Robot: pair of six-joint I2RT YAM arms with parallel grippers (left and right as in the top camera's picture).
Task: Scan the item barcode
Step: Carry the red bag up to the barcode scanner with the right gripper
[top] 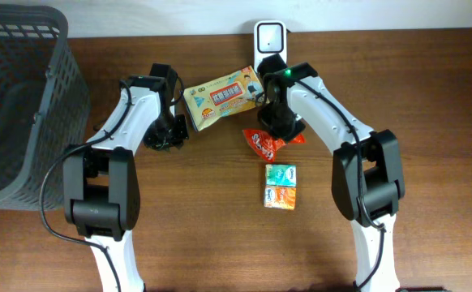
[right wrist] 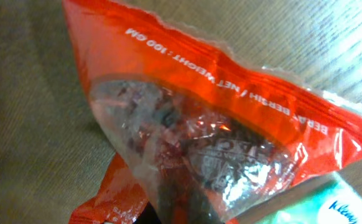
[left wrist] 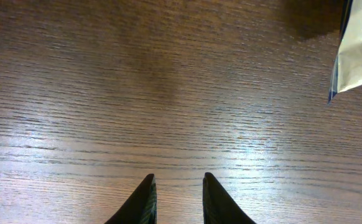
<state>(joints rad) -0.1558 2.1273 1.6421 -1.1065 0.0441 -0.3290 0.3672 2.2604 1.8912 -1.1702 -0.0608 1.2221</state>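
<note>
Basket point(top: 17, 105) at left; scanner point(top: 268, 36) at back; pouch point(top: 224, 96), snack bag point(top: 264, 144), tissue packs point(top: 280, 185) before it.

Overhead looks straight down; wrist cameras hover close above table point(top: 220, 243).

White capitals run upside down along the red packet point(right wrist: 231, 112): "NET WEIGHT : 100 GM". Further along the same band is a second line that seems to read "BERAT BERSIH". The teal pack point(right wrist: 339, 208) at the lower right edge bears a script word beginning "Kle", cut off by the frame. Seen from overhead, the finer print on the cream packet point(top: 224, 96) is too small to read.
</note>
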